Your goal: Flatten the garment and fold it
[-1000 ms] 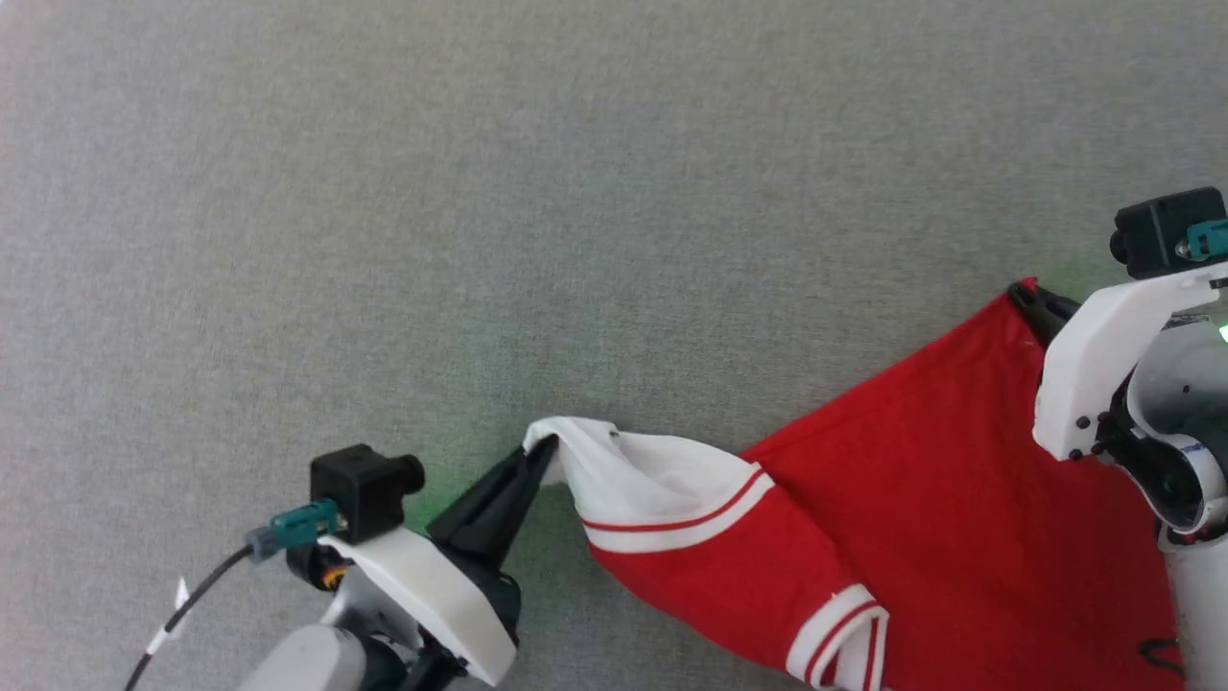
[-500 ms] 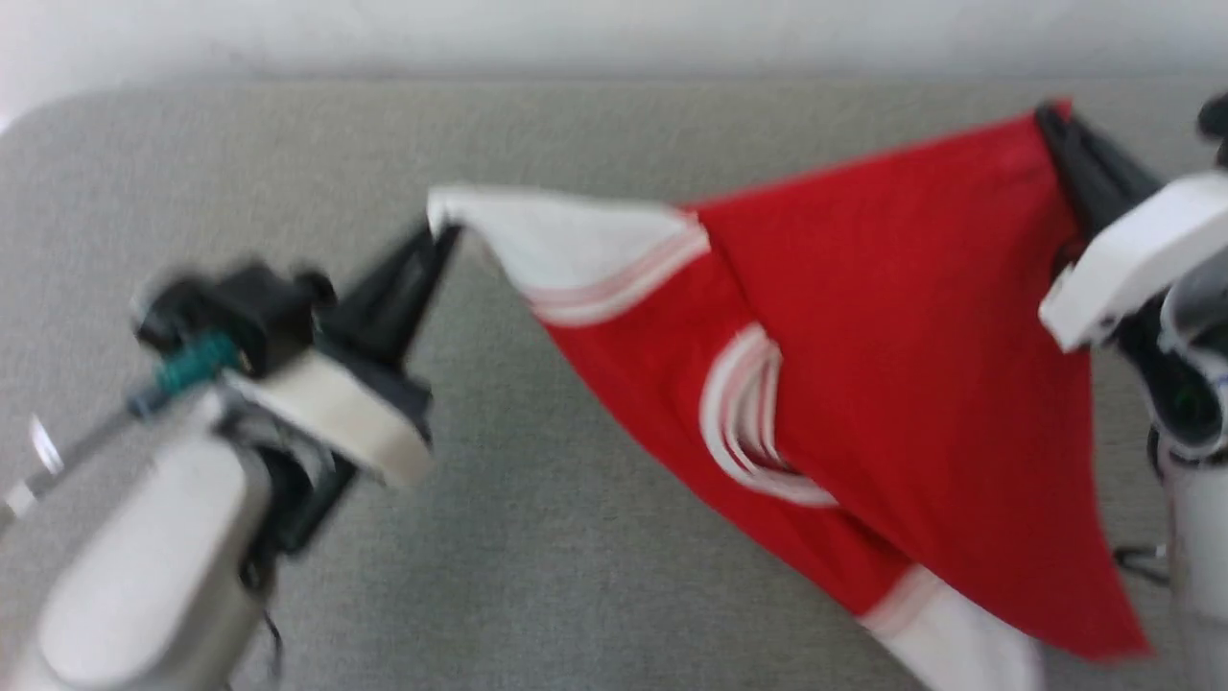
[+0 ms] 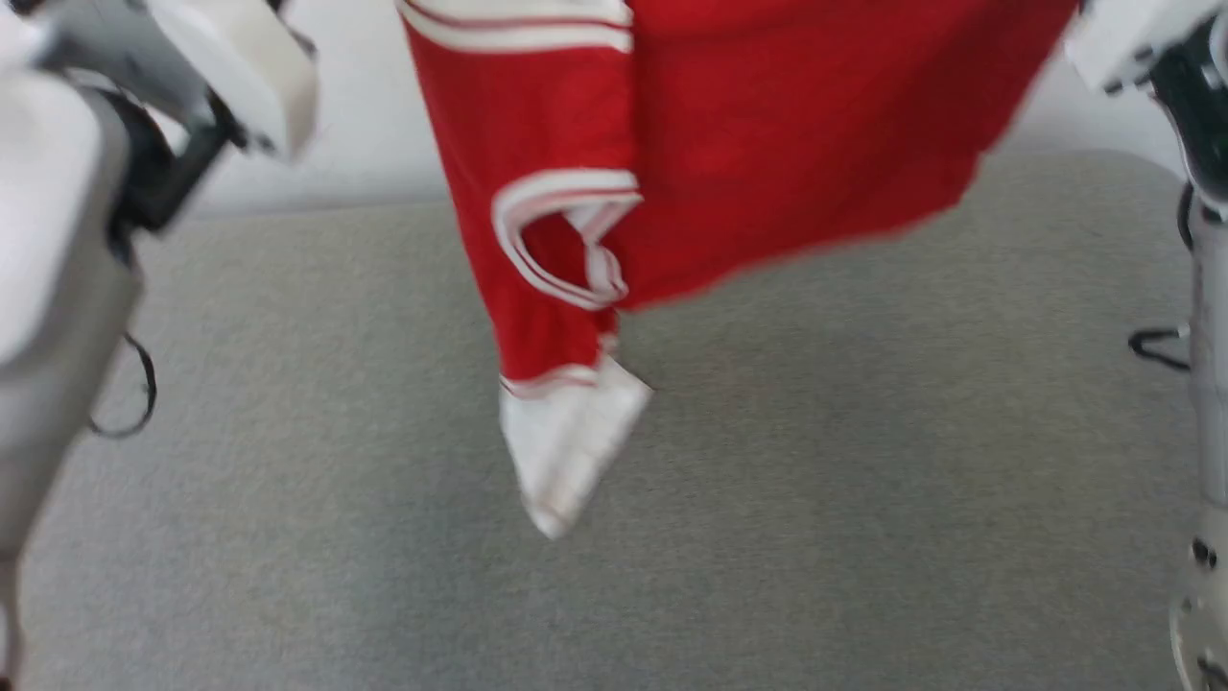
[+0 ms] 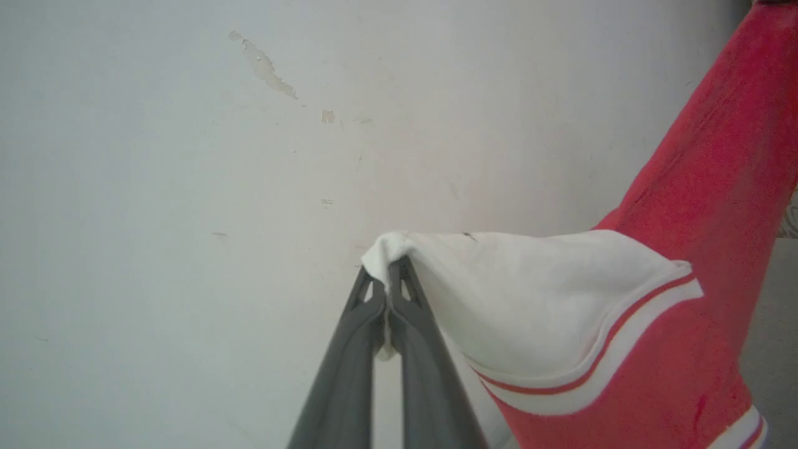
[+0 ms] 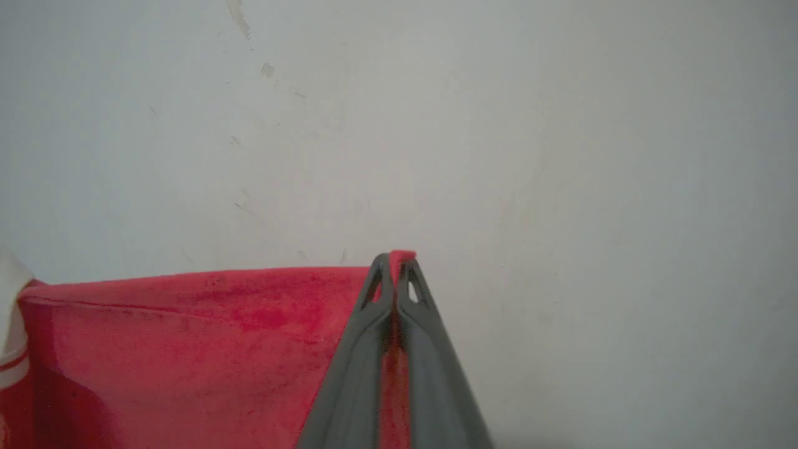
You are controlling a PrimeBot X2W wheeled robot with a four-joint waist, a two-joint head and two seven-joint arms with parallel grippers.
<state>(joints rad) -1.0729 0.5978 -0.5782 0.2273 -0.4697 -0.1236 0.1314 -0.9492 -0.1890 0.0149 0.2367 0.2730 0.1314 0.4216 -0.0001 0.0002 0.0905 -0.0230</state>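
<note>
Above grey fabric (image 3: 863,499), draped red garment (image 3: 767,115)

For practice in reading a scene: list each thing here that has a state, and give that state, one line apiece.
Jersey, held up at two points, hanging slack, unfolded.
Left tool, shut on the upper sleeve.
Right tool, shut on the jersey's red cloth.
Lower sleeve, dangling over the grey surface; contact unclear.
Wall, paint flaked.

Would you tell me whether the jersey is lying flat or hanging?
Hanging, not flat: the garment droops between the left gripper, shut on a white sleeve, and the right gripper, shut on a red edge.
</note>
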